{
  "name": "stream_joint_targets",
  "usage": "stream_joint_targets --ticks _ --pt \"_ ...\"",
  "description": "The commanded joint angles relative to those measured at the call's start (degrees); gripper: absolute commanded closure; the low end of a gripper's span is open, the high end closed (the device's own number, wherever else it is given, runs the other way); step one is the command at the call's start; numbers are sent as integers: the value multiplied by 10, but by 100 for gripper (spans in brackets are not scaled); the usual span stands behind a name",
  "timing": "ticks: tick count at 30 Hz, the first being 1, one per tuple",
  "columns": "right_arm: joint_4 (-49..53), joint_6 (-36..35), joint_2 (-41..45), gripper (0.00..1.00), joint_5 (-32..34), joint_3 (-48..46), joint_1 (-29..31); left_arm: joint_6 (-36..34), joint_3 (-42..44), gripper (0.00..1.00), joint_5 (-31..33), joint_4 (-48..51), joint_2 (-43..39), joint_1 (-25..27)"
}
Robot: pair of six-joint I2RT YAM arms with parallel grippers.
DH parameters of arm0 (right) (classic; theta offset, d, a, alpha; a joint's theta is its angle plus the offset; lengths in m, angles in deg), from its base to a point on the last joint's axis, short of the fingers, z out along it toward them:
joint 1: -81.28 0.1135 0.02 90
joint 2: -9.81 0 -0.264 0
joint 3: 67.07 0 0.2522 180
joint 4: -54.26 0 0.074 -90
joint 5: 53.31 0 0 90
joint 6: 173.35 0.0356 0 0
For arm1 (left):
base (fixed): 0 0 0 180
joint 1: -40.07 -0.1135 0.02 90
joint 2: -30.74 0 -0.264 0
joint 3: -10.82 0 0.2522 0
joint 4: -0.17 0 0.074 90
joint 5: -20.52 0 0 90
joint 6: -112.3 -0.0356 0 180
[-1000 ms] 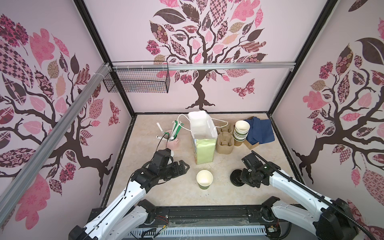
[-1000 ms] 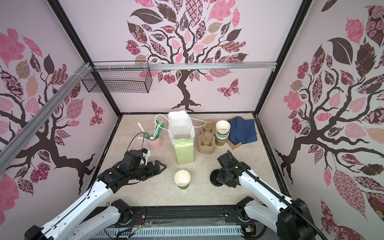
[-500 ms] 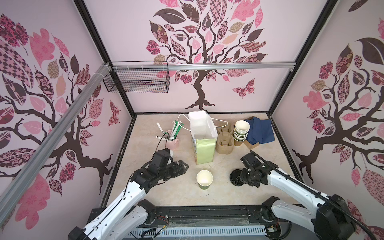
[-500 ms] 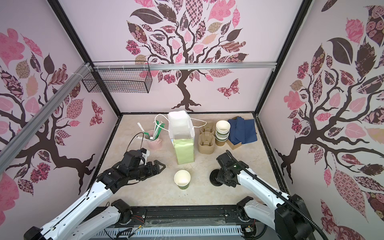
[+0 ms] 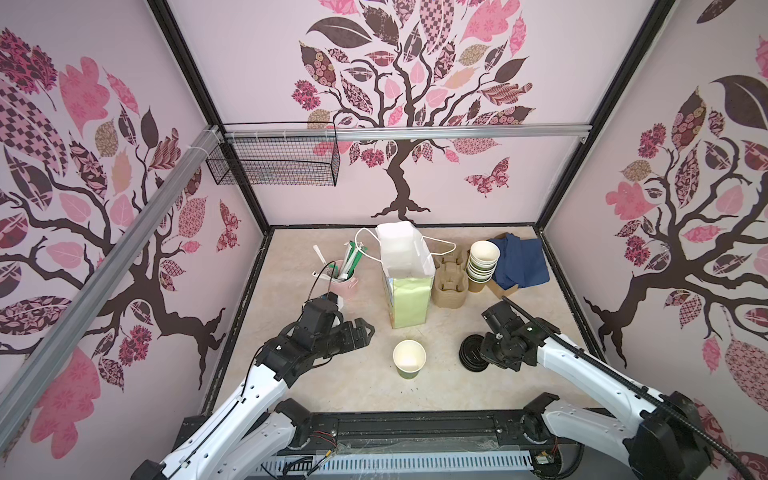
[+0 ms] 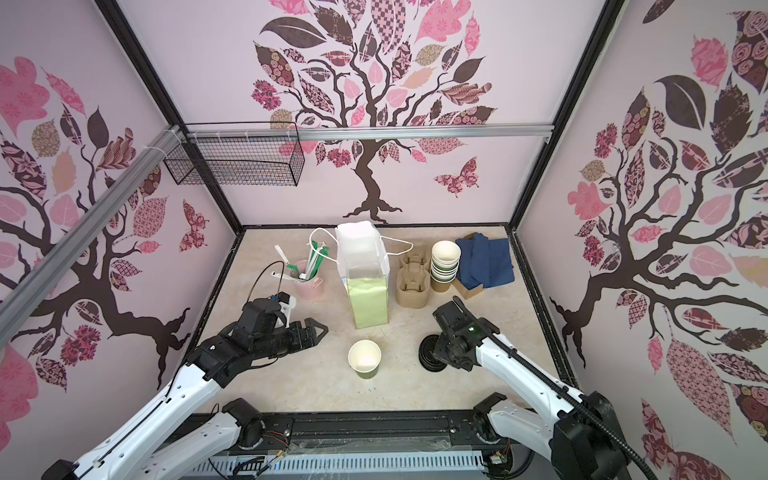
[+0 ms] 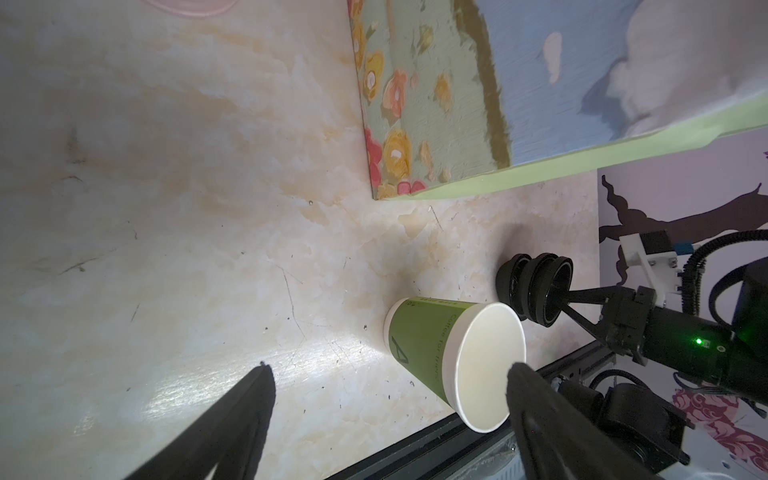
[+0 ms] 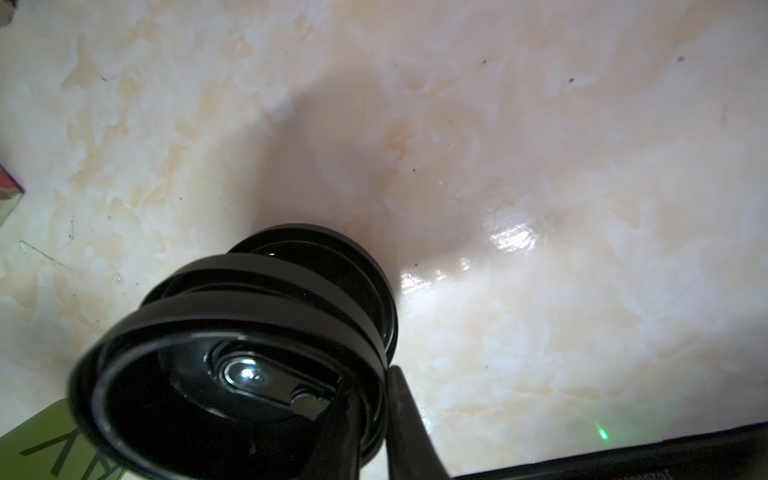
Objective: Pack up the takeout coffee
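Pink walls with tree decals enclose a beige marbled tabletop (image 5: 332, 390), with a wire basket (image 5: 274, 160) hung at back left. The left gripper (image 5: 365, 334) hangs with jaws wide, just left of the green paper cup (image 5: 409, 359), which stands lidless at front centre, before the upright paper bag (image 5: 409, 291). Right of the cup, the right gripper (image 7: 559, 303) pinches the rim of the tilted top black lid (image 8: 249, 318) of a lid stack (image 5: 469, 357).
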Motion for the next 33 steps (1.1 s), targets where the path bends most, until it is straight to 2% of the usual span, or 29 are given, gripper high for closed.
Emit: stream_joint_targets --ticks 1,16,19,28,33 --pt "27 -4 12 86 12 16 -1 -29 -39 9 21 -4 -11 1" --pt "-12 -5 -33 83 7 1 -1 -33 -43 9 28 -1 -24 1" --pt "-8 -7 -30 77 6 2 -1 -34 -43 9 28 2 -26 1" --pt "-1 -6 -26 79 12 2 -1 -35 -43 9 28 -3 -24 1" --pt "-6 -10 -36 76 19 1 0 -36 -44 9 27 -3 -24 1"
